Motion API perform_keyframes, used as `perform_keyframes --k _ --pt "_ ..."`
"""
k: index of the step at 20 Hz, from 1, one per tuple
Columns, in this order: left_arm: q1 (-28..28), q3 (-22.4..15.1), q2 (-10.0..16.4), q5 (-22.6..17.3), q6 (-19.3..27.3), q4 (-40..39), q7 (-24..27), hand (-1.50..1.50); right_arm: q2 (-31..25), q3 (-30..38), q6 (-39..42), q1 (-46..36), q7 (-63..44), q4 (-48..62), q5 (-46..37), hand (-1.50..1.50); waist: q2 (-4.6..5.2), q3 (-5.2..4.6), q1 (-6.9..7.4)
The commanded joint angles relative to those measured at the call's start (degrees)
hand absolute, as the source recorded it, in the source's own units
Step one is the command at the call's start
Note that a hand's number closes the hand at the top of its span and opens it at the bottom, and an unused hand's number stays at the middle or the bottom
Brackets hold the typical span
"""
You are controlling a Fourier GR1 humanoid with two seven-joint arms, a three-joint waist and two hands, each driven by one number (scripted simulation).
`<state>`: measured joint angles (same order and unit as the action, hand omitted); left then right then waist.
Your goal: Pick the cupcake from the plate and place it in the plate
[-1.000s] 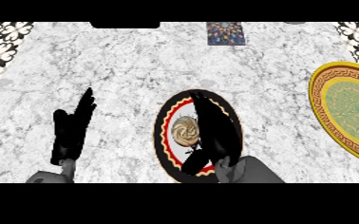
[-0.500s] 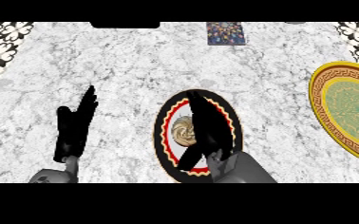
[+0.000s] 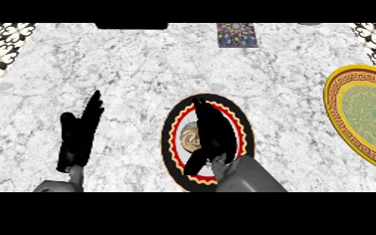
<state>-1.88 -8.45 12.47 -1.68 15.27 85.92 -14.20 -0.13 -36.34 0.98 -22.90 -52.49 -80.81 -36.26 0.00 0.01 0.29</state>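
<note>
The right hand hung over the black-and-red plate, fingers straight, thumb apart, holding nothing; the cupcake sat on that plate just left of the hand, partly hidden by it; the yellow plate lay well off to its right; the left hand, open, rested farther from the cupcake.

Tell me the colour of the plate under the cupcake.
The plate is black with a red zigzag ring; head view.
</note>
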Motion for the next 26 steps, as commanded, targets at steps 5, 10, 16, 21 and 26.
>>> perform_keyframes --k 5,10,16,21,26 --pt "-0.7 0.76 -2.81 2.27 -0.95 -1.09 -0.86 0.0 0.12 0.72 -4.06 -2.69 7.13 11.34 2.26 1.5 0.08 0.0 0.18" --pt "-1.17 3.12 -2.26 2.12 -2.26 -0.77 -0.6 0.0 0.13 -2.76 -6.17 0.2 9.94 10.45 -5.12 1.5 0.01 0.0 -0.03" --pt "-0.43 4.58 -1.42 2.35 -3.43 -0.15 -0.61 0.0 -9.28 3.53 1.64 4.24 14.49 -1.94 -6.7 1.5 -0.12 0.01 -0.49" --pt "1.54 4.42 -1.98 2.22 -3.39 -1.04 0.59 0.0 -28.87 10.34 5.46 11.9 35.97 -6.59 2.1 1.5 -0.19 0.06 -1.78" --pt "-0.2 6.75 -0.81 0.32 -5.62 -2.5 1.41 0.0 -31.31 20.4 -3.62 9.41 40.11 -3.6 -0.76 1.5 -0.02 0.02 -0.57"
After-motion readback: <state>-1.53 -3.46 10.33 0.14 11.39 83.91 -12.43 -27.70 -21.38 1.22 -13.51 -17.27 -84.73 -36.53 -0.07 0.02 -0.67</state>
